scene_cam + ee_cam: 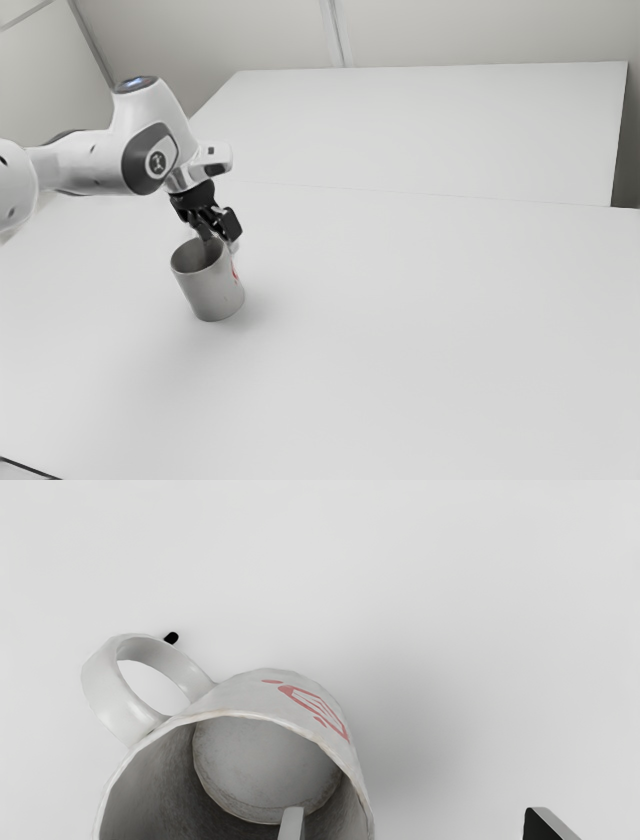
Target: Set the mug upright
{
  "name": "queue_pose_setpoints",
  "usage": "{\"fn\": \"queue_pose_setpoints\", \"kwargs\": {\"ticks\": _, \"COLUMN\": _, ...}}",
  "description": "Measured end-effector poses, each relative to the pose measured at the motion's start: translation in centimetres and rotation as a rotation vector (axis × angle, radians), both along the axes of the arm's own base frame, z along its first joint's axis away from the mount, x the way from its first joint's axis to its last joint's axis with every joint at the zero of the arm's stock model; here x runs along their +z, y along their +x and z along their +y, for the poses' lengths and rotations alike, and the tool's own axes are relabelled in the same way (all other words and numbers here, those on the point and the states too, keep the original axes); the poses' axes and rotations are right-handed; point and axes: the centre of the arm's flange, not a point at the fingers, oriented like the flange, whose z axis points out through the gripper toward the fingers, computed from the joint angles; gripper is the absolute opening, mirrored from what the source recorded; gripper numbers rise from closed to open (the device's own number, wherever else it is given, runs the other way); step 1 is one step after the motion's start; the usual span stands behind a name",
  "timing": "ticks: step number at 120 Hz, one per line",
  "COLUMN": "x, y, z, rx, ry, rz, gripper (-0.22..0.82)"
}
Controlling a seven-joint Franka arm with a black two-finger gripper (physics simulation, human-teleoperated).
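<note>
Mug stands mouth-up on the surface, the gripper spread astride its wall, a placement suiting either a pinch or a release.

You can read no words or numbers. Near your end effector, the mug bears a red printed mark whose meaning you cannot tell. Above the end effector, the arm carries a round emblem, too small to read.
</note>
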Motion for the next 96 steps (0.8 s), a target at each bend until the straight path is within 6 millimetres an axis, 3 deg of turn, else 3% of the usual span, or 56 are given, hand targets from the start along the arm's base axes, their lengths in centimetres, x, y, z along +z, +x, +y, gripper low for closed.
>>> {"fn": "queue_pose_setpoints", "kwargs": {"ticks": 22, "x": 8.5, "y": 3.9, "z": -2.0, "rx": -0.015, "ry": -0.017, "rz": -0.056, "gripper": 0.55}}
{"fn": "queue_pose_setpoints", "kwargs": {"ticks": 31, "x": 11.5, "y": 5.0, "z": -0.7, "rx": 0.017, "ry": -0.023, "rz": -0.054, "gripper": 0.57}}
{"fn": "queue_pose_setpoints", "kwargs": {"ticks": 44, "x": 15.1, "y": 5.2, "z": 1.4, "rx": 0.067, "ry": -0.022, "rz": -0.045, "gripper": 0.58}}
{"fn": "queue_pose_setpoints", "kwargs": {"ticks": 58, "x": 16.3, "y": 4.6, "z": 1.4, "rx": 0.083, "ry": -0.019, "rz": -0.005, "gripper": 0.59}}
{"fn": "queue_pose_setpoints", "kwargs": {"ticks": 96, "x": 16.3, "y": 3.4, "z": 1.5, "rx": 0.118, "ry": -0.022, "rz": 0.079, "gripper": 0.60}}
